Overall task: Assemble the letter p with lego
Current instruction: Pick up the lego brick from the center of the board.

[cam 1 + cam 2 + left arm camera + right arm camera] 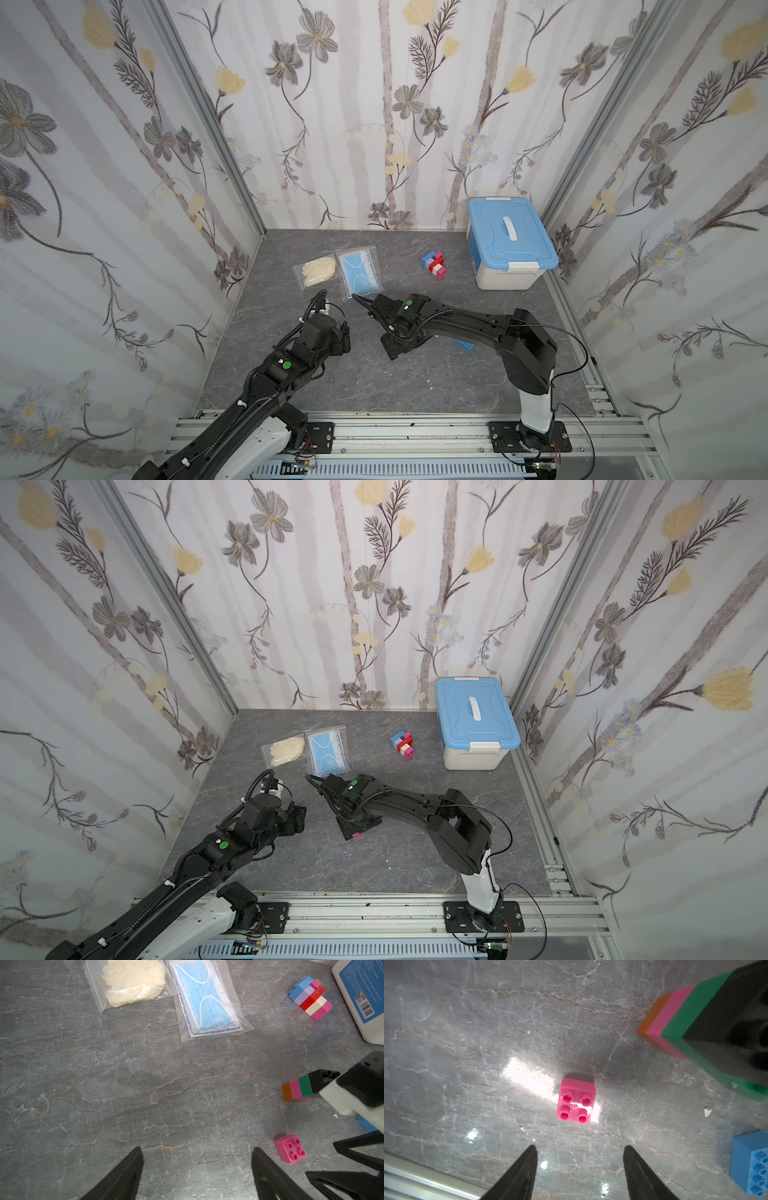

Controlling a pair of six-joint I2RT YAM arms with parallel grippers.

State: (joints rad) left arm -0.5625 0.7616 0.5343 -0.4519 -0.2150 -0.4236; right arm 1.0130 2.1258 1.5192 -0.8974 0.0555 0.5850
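Note:
A joined lego cluster of blue, lavender, red, cream and pink bricks lies at the back, near the box. An orange, pink, green and black stack stands upright under my right arm. One loose pink square brick sits studs up just ahead of my right gripper, which is open and empty. A blue brick lies beside it. My left gripper is open over bare table, left of the pink brick.
A white box with a blue lid stands at the back right. A bag of cream gloves and a bagged blue mask lie at the back left. An aluminium rail runs along the front edge.

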